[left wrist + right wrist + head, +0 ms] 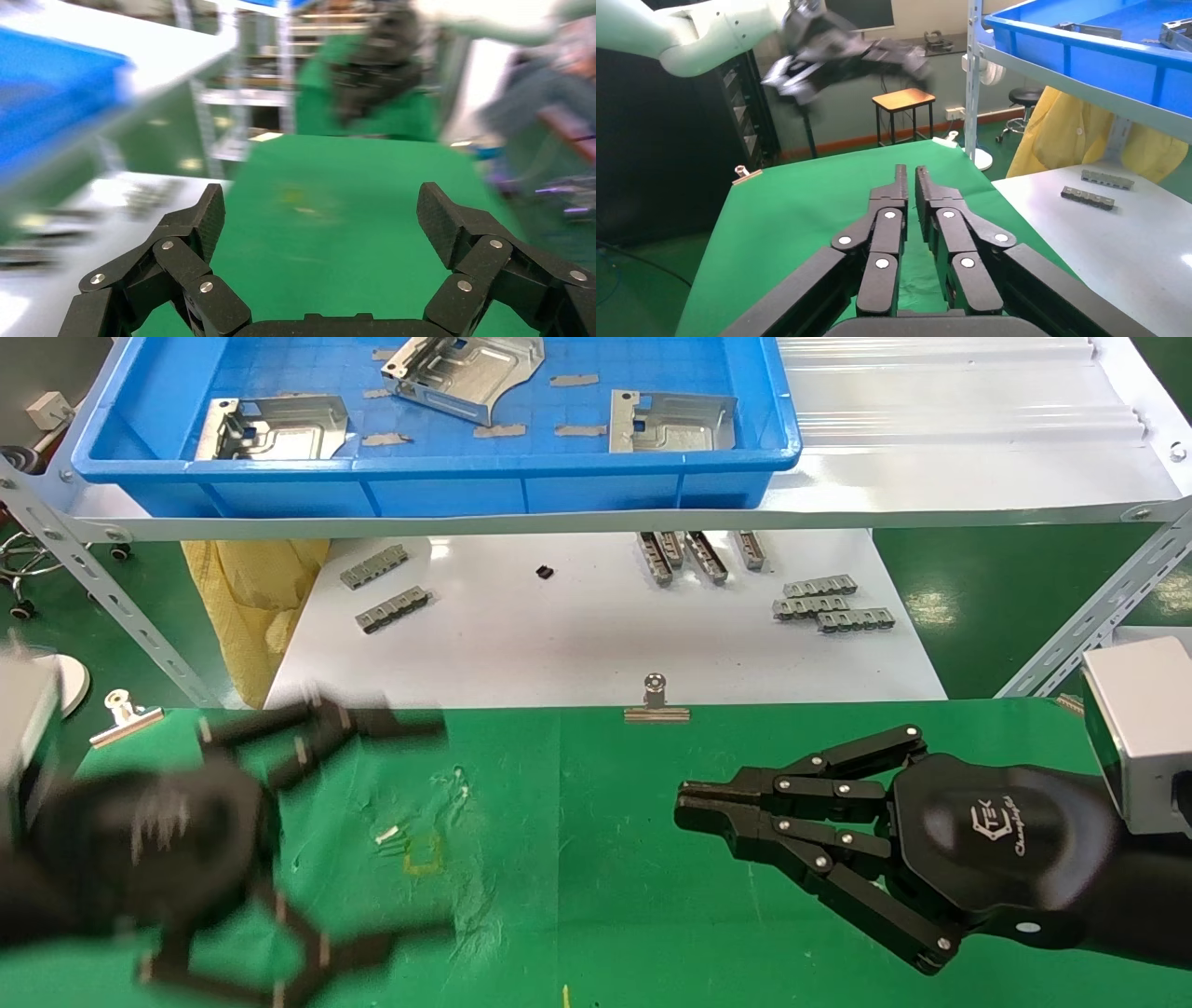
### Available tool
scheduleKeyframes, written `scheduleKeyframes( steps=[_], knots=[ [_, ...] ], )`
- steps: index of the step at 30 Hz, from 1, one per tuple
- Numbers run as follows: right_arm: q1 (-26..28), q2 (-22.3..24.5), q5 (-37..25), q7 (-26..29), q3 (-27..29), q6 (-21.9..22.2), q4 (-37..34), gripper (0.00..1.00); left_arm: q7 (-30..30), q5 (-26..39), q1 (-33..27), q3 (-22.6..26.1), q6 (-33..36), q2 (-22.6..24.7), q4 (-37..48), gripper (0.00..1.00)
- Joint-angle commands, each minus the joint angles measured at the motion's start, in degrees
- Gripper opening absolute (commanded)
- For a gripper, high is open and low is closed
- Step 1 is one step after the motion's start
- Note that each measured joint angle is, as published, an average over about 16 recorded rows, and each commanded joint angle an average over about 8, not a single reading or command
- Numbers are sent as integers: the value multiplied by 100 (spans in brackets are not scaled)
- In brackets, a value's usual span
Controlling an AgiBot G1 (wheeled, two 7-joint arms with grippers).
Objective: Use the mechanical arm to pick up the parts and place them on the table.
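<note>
Three silvery sheet-metal parts lie in the blue tray [428, 467] on the upper shelf: one at the left [275, 427], one at the back middle [463, 370] and one at the right [670, 423]. My left gripper [438, 831] hovers over the left of the green-cloth table [596, 896], blurred, with its fingers spread wide and nothing between them; its own wrist view [322, 210] shows only green cloth in the gap. My right gripper [684, 803] hovers high over the right of the table, fingers together and empty, as its wrist view [910, 172] also shows.
Behind the table a white board [577, 635] carries small grey slotted bars at the left [386, 589], middle [694, 556] and right [829, 603]. Binder clips [656, 700] [126, 714] hold the cloth's far edge. Slanted shelf struts [102, 589] flank the board, beside a yellow bag [251, 598].
</note>
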Motion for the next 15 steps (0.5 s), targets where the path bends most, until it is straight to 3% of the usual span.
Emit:
scheduleKeyframes(
  steps=[1,7,12,15],
  knots=[
    [0,0,0,0,0,0,0,100,14,111,-186,-7,-97,29,28,100],
    [0,0,0,0,0,0,0,100,24,780,-1471,270,-280,622,885,100],
    [0,0,0,0,0,0,0,100,278,1502,-2621,613,-539,1362,2393,100],
    [0,0,0,0,0,0,0,100,480,1970,-3247,801,-1025,1845,3452,100]
  ],
)
